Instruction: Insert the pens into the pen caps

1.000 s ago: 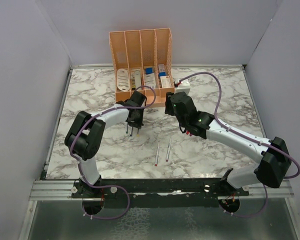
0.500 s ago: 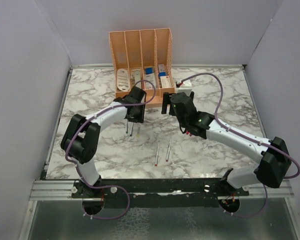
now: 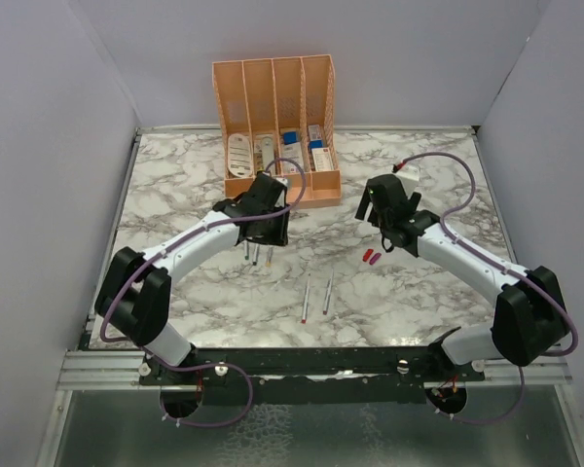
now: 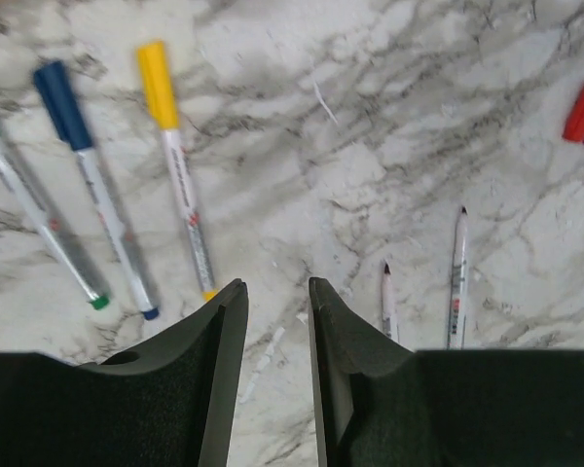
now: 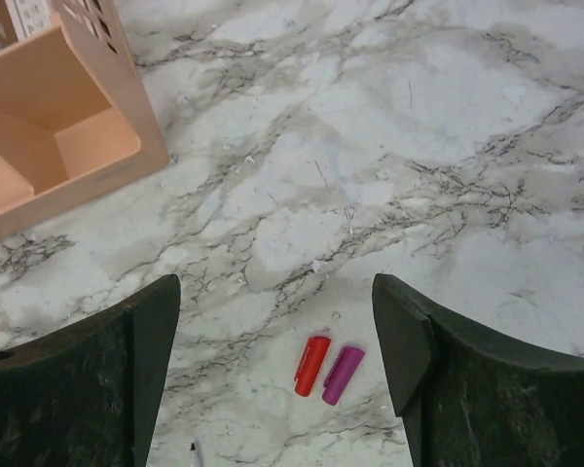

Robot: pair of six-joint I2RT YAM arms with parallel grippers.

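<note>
Both grippers empty over the marble table (image 3: 175, 185).
Left gripper (image 4: 275, 285): jaws narrow, nothing between. To its left in the wrist view lie the green-capped pen (image 4: 39, 219), blue-capped pen (image 4: 97, 204) and yellow-capped pen (image 4: 180, 195), side by side. Uncapped pens (image 4: 457, 277) lie right, near each other. Right gripper (image 5: 275, 284): jaws wide, nothing between. Red cap (image 5: 312, 365) and magenta cap (image 5: 343, 374) lie side by side below it. Organiser (image 5: 68, 126) sits beyond.
</note>
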